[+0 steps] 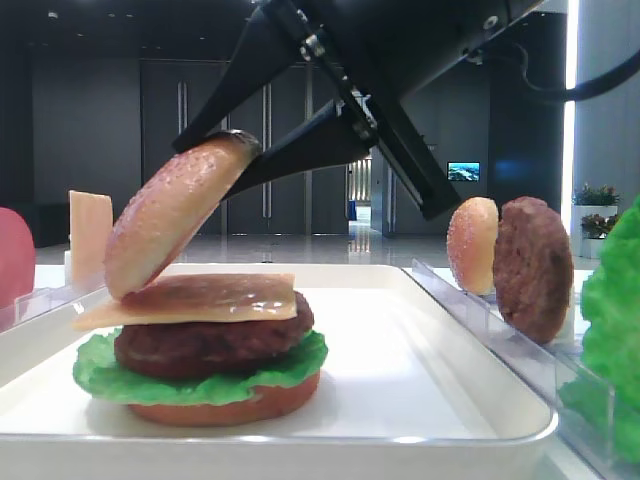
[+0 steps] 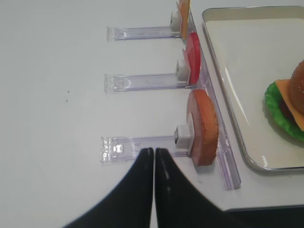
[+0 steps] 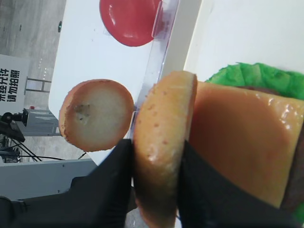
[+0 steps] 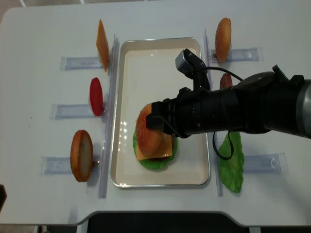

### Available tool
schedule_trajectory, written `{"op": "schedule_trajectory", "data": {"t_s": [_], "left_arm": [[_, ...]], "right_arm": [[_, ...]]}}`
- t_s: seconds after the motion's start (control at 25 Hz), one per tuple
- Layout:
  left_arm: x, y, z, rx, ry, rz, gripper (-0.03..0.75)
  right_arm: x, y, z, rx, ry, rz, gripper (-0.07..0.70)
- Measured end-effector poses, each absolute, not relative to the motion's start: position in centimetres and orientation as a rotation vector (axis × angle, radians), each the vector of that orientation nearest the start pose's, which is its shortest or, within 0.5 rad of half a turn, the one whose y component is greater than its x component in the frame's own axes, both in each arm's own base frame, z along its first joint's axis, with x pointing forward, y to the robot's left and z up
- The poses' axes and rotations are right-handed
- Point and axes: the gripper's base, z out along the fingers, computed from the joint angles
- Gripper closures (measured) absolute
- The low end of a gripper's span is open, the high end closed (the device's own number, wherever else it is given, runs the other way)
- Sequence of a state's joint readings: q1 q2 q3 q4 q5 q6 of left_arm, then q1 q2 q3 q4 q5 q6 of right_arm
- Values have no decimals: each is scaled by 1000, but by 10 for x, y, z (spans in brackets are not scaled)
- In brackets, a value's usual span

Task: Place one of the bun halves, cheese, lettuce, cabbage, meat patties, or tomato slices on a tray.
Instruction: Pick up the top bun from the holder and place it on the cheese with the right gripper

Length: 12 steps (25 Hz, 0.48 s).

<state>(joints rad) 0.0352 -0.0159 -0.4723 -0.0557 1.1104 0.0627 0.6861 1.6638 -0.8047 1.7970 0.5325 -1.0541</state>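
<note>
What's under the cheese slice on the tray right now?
Under the cheese slice: a meat patty, then lettuce, then a reddish bottom layer on the tray. Nothing else shows between them.

- The right arm (image 4: 243,109) is a thick, matte black cylinder, shading to grey at its far right end.
- A small grey, rounded camera housing (image 4: 184,60) sits on top near the wrist.
- A thin black cable (image 4: 221,145) loops from the wrist area below the arm.
- The right gripper (image 3: 154,190) has broad, matte black fingers (image 3: 209,199) with smooth surfaces.
- Seen from the high exterior view, the gripper body (image 1: 400,60) is black, angular, with small silver screws (image 1: 490,22).
- The left gripper (image 2: 154,156) shows two slim black fingers tapering to points.
</note>
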Motion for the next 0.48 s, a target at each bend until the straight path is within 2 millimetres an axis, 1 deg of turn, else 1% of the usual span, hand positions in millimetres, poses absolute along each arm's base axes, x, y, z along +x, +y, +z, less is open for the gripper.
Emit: {"op": "schedule_trajectory", "data": {"t_s": [0.48], "left_arm": [[-6, -5, 266, 33, 2104, -9, 715]], "right_arm": [[222, 239, 194, -217, 2470, 1290, 432]]}}
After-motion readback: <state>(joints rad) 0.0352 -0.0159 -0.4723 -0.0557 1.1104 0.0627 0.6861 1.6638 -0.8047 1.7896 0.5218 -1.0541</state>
